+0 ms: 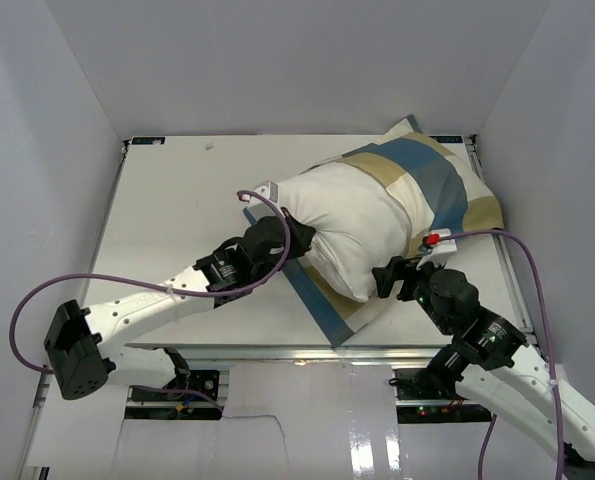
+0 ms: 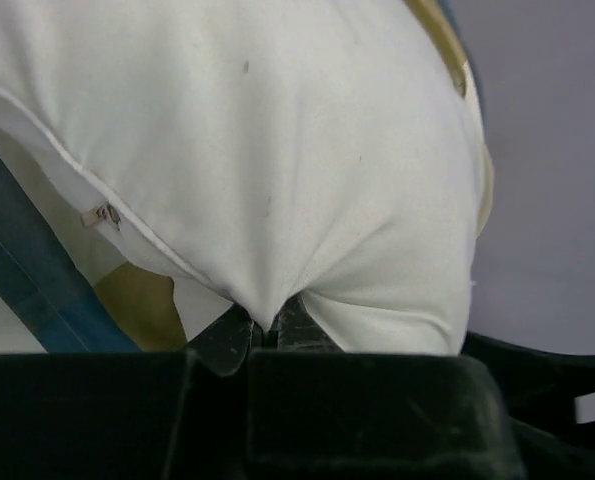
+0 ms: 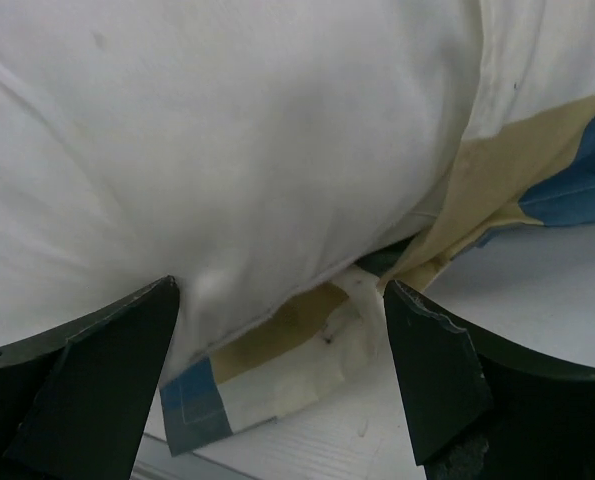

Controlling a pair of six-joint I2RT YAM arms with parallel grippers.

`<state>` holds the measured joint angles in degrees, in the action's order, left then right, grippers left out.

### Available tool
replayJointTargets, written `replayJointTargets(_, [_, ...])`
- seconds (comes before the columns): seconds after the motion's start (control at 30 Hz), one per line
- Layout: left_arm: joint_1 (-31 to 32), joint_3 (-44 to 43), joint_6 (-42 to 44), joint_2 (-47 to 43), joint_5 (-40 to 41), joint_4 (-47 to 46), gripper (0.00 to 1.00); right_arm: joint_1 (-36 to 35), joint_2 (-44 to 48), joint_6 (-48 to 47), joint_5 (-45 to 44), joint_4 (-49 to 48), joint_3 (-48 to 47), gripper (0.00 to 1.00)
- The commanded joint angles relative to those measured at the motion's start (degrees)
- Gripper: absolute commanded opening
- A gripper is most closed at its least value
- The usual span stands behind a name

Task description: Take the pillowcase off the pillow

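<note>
On the counter [image 1: 177, 200] the white pillow [image 1: 352, 215] sticks half out of its pillowcase [image 1: 437, 180], left jaws pinching it, right jaws wide.

The pillow [image 1: 362, 225] lies slantwise on the right half of the bench [image 1: 177, 200], its far-right end tucked inside the pillowcase [image 1: 439, 185] and its near-left end out in the open. The pillowcase runs underneath too, with a flap flat on the bench along the pillow's near side. At the pillow's left edge the left jaws pinch its fabric. At its near-right side sit the right jaws, spread apart, with the flap just ahead beneath the pillow.
</note>
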<state>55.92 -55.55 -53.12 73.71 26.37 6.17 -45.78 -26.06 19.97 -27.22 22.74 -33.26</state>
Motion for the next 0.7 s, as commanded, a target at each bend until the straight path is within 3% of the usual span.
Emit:
replayJointTargets(0.0, [-0.5, -5.2, 2.3, -6.4, 8.7, 5.5, 0.00, 0.1, 1.7, 6.0, 4.8, -0.7, 4.8, 0.88])
replayJointTargets(0.17, [-0.5, -9.2, 3.5, -8.0, 9.3, 8.8, 0.00, 0.1, 0.8, 8.2, 7.6, -4.6, 11.1, 0.87])
replayJointTargets(0.33, [-0.5, -11.3, 3.5, -7.8, 10.9, 11.3, 0.00, 0.1, -0.1, 10.6, 3.9, -7.2, 15.8, 0.86])
replayJointTargets(0.53, [-0.5, -12.0, 3.0, -7.7, 7.6, 11.8, 0.00, 0.1, -2.1, 8.5, 7.4, -25.6, 21.8, 0.81])
replayJointTargets(0.63, [-0.5, -13.1, 3.4, -8.2, 7.6, 13.8, 0.00, 0.1, -4.0, 8.2, 3.1, -30.6, 21.7, 0.71])
replayJointTargets(0.67, [-0.5, -13.4, 3.6, -8.8, 7.9, 15.0, 0.00, 0.1, -4.6, 8.6, 1.4, -31.3, 21.6, 0.57])
